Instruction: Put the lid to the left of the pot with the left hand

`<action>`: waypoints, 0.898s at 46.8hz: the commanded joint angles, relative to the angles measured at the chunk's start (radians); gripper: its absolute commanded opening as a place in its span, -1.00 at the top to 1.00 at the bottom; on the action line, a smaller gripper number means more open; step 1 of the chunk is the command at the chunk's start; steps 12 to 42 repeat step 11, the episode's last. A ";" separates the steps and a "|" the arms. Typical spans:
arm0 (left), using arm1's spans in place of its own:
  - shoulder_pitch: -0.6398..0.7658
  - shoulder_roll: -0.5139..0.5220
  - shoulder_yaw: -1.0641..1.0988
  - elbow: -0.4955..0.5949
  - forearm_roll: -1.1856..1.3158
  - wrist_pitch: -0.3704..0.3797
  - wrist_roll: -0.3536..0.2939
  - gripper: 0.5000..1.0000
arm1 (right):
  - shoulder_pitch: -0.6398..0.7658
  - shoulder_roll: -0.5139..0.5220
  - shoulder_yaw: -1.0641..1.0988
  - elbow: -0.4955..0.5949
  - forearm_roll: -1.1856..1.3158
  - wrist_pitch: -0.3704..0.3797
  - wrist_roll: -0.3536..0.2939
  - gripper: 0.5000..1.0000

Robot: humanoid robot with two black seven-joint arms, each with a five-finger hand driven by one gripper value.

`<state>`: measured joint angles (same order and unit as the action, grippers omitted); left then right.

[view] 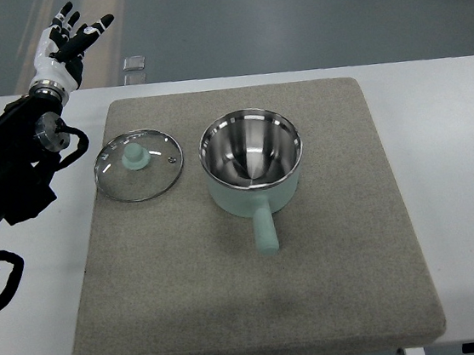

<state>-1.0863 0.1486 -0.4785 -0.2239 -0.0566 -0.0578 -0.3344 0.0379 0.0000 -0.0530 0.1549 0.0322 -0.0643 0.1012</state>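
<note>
Lid (138, 165) lying flat left of pot (252, 167) on mat (331, 252) | left hand (69, 38) hovering, fingers spread, holding nothing | advice: keeping arm clear of lid

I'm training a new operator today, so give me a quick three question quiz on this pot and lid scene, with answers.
1. True or false: the glass lid sits on top of the pot.
2. Which way does the pot handle point in the top view? A) toward the bottom edge B) toward the lid C) toward the top edge
3. What is the left hand holding?

Key:
1. False. The lid lies flat on the grey mat, left of the pot and apart from it.
2. A.
3. Nothing. Its fingers are spread, raised beyond the table's far left corner.
</note>
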 commanded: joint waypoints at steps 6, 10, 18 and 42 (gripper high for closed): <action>0.002 0.000 0.000 0.000 0.000 -0.002 0.000 -0.99 | -0.001 0.000 0.002 0.000 -0.002 0.000 0.000 -0.69; 0.002 -0.001 0.000 0.000 -0.002 -0.002 0.000 -0.99 | -0.001 0.000 0.002 0.002 -0.003 0.001 -0.002 -0.69; 0.002 -0.003 0.001 0.000 -0.002 -0.002 0.000 -0.99 | -0.001 0.000 0.004 0.002 -0.002 0.001 -0.002 -0.69; 0.002 -0.003 0.001 0.000 -0.002 -0.002 0.000 -0.99 | -0.001 0.000 0.004 0.002 -0.002 0.001 -0.002 -0.69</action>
